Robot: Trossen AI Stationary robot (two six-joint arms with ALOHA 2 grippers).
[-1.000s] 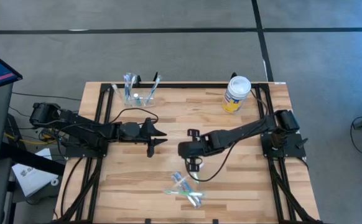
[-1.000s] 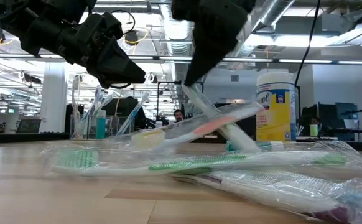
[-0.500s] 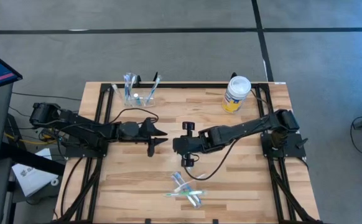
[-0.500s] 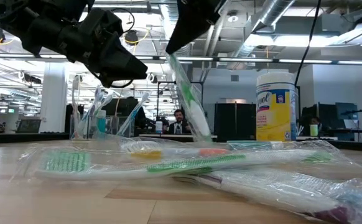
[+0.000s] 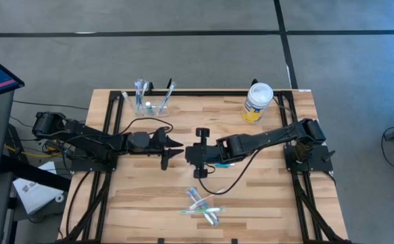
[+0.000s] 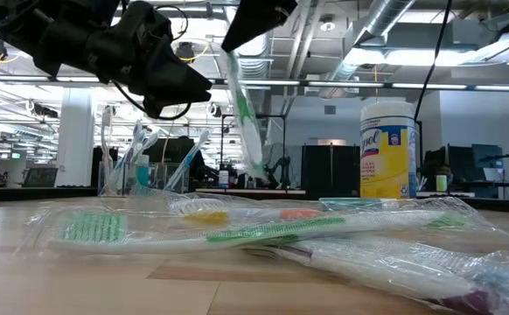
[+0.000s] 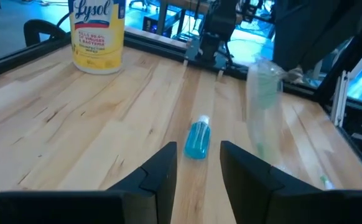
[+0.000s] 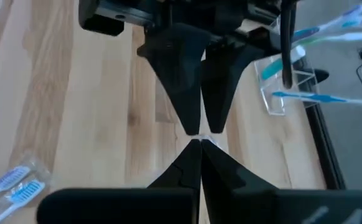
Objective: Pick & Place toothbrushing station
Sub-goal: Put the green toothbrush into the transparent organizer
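The right gripper (image 5: 191,153), mid-table, is clamped on a wrapped toothbrush (image 6: 241,114) hanging clear of the wood; the left gripper (image 5: 173,146) waits opposite, fingers apart. The cup (image 5: 149,105) at eleven o'clock already holds brushes. More wrapped, clear-sleeved brushes (image 5: 202,207) remain at six o'clock.

Even overhead light, soft shadows; wrist views blurred, blue-tinted background glare.

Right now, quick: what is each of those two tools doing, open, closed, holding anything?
Left tool: open, holding nothing, hovering mid-table.
Right tool: shut on a wrapped green toothbrush that hangs down above the table, facing the left tool.
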